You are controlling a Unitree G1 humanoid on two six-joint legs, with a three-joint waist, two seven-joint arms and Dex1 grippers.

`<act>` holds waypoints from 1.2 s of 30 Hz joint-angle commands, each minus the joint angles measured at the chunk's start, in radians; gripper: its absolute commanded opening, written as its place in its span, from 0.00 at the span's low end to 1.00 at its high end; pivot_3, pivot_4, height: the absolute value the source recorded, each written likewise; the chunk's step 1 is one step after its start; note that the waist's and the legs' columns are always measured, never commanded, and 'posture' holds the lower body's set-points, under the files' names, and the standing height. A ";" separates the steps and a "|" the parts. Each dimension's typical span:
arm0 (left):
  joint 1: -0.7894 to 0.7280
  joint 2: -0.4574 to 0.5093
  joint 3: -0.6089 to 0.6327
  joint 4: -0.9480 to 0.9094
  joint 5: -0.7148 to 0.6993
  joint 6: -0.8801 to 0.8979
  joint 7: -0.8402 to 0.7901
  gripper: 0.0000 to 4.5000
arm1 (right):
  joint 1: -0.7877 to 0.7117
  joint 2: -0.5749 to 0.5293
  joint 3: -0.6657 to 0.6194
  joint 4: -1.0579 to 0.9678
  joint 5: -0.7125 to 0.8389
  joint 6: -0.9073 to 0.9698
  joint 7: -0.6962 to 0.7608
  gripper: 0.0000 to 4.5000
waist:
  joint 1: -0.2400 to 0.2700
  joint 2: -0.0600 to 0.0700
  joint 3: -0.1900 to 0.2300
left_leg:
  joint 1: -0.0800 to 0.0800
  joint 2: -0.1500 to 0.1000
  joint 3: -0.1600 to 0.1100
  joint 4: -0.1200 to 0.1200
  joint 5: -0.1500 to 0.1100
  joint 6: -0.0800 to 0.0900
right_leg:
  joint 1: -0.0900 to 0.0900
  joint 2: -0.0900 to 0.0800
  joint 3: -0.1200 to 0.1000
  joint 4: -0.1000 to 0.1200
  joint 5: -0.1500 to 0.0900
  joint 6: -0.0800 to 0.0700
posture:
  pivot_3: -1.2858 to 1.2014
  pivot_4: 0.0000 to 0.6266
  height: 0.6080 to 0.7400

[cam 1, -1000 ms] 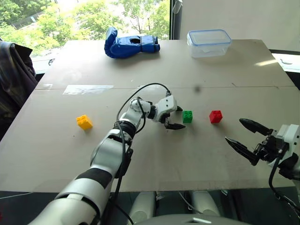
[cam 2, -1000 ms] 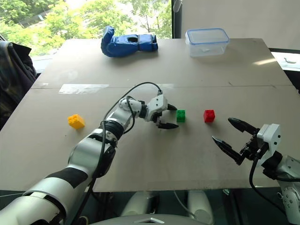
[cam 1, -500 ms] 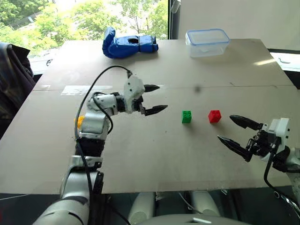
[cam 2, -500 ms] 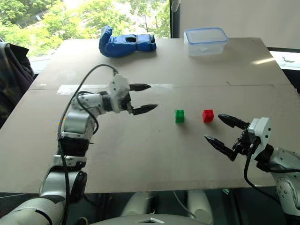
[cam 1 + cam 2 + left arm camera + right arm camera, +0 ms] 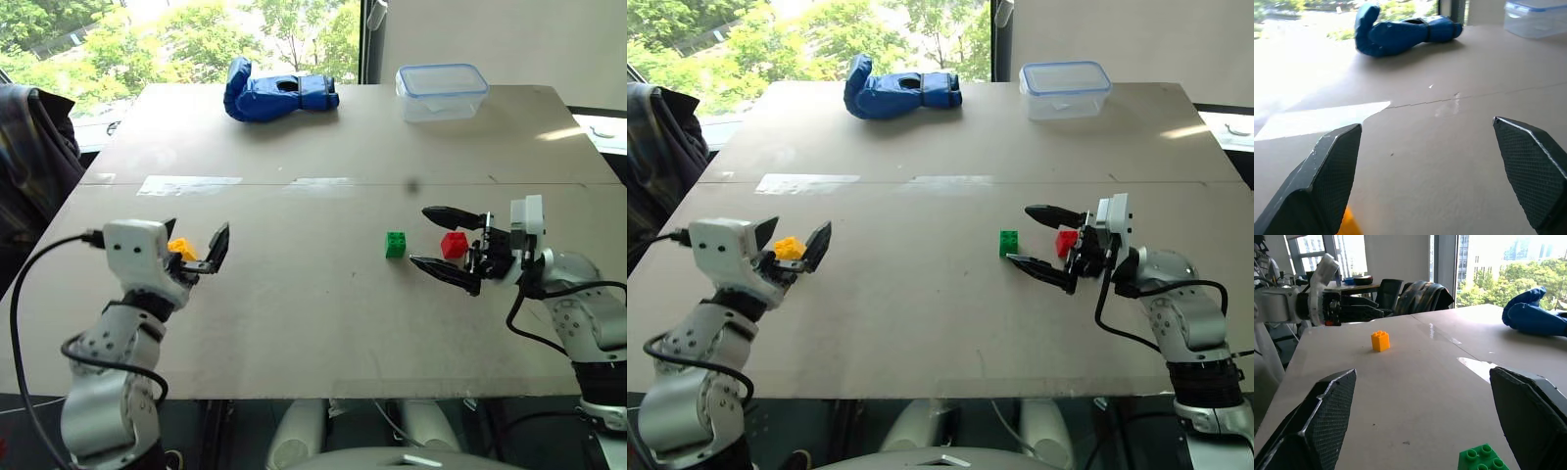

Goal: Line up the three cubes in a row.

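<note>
Three cubes lie on the tan table [image 5: 313,323]. The yellow cube [image 5: 181,248] is at the left, the green cube [image 5: 396,244] right of centre, and the red cube [image 5: 453,245] just beyond it. My left gripper [image 5: 196,240] hovers open at the left, level and pointing forward, with the yellow cube seen between its fingers but apart from them. My right gripper [image 5: 419,236] is open and points left. Its fingers reach in front of the red cube, with the tips close to the green cube. The right wrist view shows the yellow cube [image 5: 1380,340] resting on the table.
A blue glove [image 5: 279,93] and a clear lidded box [image 5: 441,90] lie at the table's far edge. A pale tape strip [image 5: 189,184] crosses the table's seam at the left. A dark jacket [image 5: 29,147] hangs beyond the left edge.
My left arm swung away from the green cube, back and to the left, ending by the yellow cube. My right gripper moved left, up to the red cube. The cubes stayed put.
</note>
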 commanded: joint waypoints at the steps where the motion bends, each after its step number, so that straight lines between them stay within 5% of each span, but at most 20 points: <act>1: 0.083 -0.071 0.010 -0.050 0.106 -0.060 0.168 0.98 | -0.057 0.017 0.024 0.033 -0.010 -0.009 0.047 1.00 | 0.002 0.000 0.000 | 0.000 0.000 -0.001 0.000 0.000 0.000 | 0.000 0.000 -0.001 0.000 0.000 0.000 | 0.52 0.24 1.00; 6: 0.112 -0.122 -0.023 0.031 0.133 -0.137 0.241 0.98 | -0.094 0.029 0.033 0.058 -0.019 -0.004 0.068 1.00 | 0.013 0.000 0.000 | 0.000 0.000 -0.001 -0.001 -0.001 0.001 | 0.000 0.000 -0.001 0.000 0.000 0.000 | 0.52 0.24 1.00; 25: -0.114 0.069 -0.072 0.593 0.074 -0.384 0.167 0.98 | 0.000 0.015 0.001 -0.051 -0.022 0.000 0.011 1.00 | 0.010 0.000 0.000 | -0.001 -0.001 -0.001 -0.002 0.000 0.000 | -0.001 -0.001 -0.002 -0.001 0.000 0.000 | 0.52 0.24 1.00; 28: -0.142 0.078 -0.081 0.647 0.074 -0.406 0.161 0.79 | 0.005 0.007 -0.003 -0.060 -0.021 0.003 0.006 1.00 | 0.011 0.000 0.000 | -0.001 -0.001 -0.001 -0.002 0.000 0.000 | -0.001 -0.001 -0.002 -0.001 0.000 0.000 | 0.52 0.24 1.00; 33: -0.179 0.093 -0.083 0.727 0.064 -0.441 0.152 0.29 | 0.007 -0.003 -0.006 -0.067 -0.020 0.004 -0.001 1.00 | 0.011 0.000 0.000 | -0.001 -0.001 -0.001 -0.002 0.000 0.000 | -0.001 -0.001 -0.002 -0.001 0.000 0.000 | 0.52 0.24 1.00; 36: -0.184 0.097 -0.087 0.737 0.057 -0.450 0.152 0.28 | 0.007 -0.008 -0.008 -0.072 -0.016 0.006 -0.004 1.00 | 0.011 0.001 0.000 | 0.000 -0.001 -0.001 -0.002 0.000 0.000 | -0.001 -0.001 -0.002 -0.001 0.000 0.000 | 0.52 0.24 1.00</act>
